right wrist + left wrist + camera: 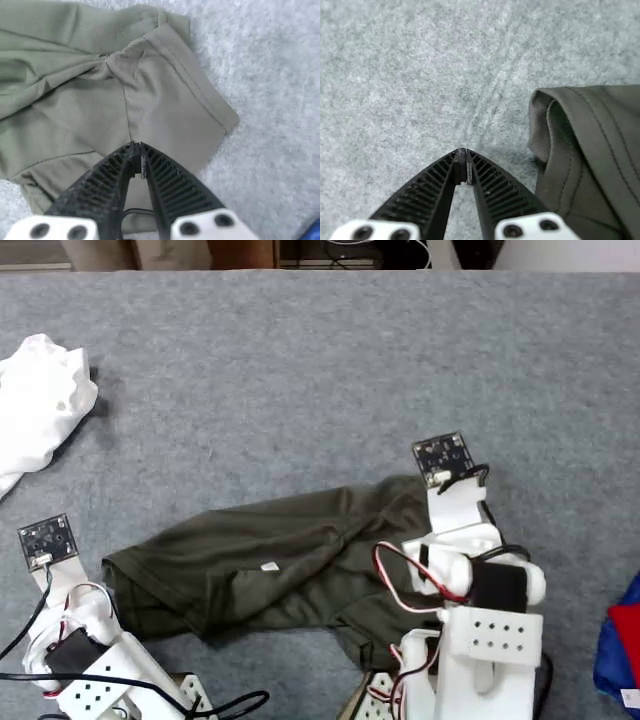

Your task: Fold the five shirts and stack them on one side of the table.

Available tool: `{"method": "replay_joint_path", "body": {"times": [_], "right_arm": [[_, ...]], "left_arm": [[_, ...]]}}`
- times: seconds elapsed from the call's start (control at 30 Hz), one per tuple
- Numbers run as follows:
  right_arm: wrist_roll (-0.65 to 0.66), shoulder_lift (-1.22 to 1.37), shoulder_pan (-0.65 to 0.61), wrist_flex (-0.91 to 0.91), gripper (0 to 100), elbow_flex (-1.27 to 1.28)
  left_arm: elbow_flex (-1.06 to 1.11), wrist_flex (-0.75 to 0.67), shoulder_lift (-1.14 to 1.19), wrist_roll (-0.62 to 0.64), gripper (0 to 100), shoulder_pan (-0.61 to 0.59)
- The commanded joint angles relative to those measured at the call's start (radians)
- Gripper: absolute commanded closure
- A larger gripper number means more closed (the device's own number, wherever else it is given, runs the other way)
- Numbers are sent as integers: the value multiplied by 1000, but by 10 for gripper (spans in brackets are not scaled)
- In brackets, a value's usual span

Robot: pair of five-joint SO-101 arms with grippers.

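**Twin robot arms on a robotics lab test bench**

A grey, felt-covered worktop (300, 370) carries two white plastic arms side by side at its near edge, the left arm (95, 685) and the right arm (480, 635). A bare circuit board (443, 457) sits on the right arm's wrist. Red and white wires (395, 580) loop loose beside a black servo motor (500, 585). The left arm ends in ribbed black fingers (492, 195) bolted to white mounts. Past the worktop's far edge, cables (428, 252) lie near wooden furniture (240, 252).
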Motion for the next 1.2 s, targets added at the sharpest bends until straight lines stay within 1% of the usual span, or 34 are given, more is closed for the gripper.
{"method": "replay_joint_path", "body": {"times": [0.0, 0.13, 0.2, 0.27, 0.37, 0.5, 0.6, 0.67, 0.77, 0.83, 0.93, 1.03, 1.1, 1.17], "right_arm": [[-2, 1, -12, 80, 992, -156], [0, 81, -13, 173, 992, -318], [0, 173, -13, 221, 992, -412], [0, 278, -13, 270, 992, -526], [0, 444, -13, 315, 992, -717], [0, 599, -12, 316, 992, -911], [-2, 667, -35, 316, 992, -1007], [-2, 708, -56, 316, 991, -1026], [-6, 780, -107, 318, 989, -1021], [-17, 831, -124, 318, 968, -1021], [-94, 906, -125, 318, 885, -1021], [-123, 989, -127, 316, 799, -1027], [-138, 1038, -124, 316, 767, -1024], [-160, 1081, -122, 316, 764, -1021]], "left_arm": [[-164, 5, 1, -3, 981, 0], [-450, 103, 10, 0, 981, 52], [-555, 137, 41, 0, 981, 72], [-646, 166, 113, 3, 981, 68], [-796, 213, 300, 75, 981, 38], [-1063, 347, 641, 169, 981, 44], [-1243, 423, 888, 224, 981, 94], [-1326, 468, 1033, 249, 981, 163], [-1373, 471, 1213, 299, 981, 261], [-1379, 471, 1285, 310, 981, 322], [-1356, 471, 1323, 313, 981, 437], [-1326, 470, 1323, 324, 979, 552], [-1301, 470, 1328, 374, 977, 600], [-1272, 470, 1334, 397, 936, 634]]}}
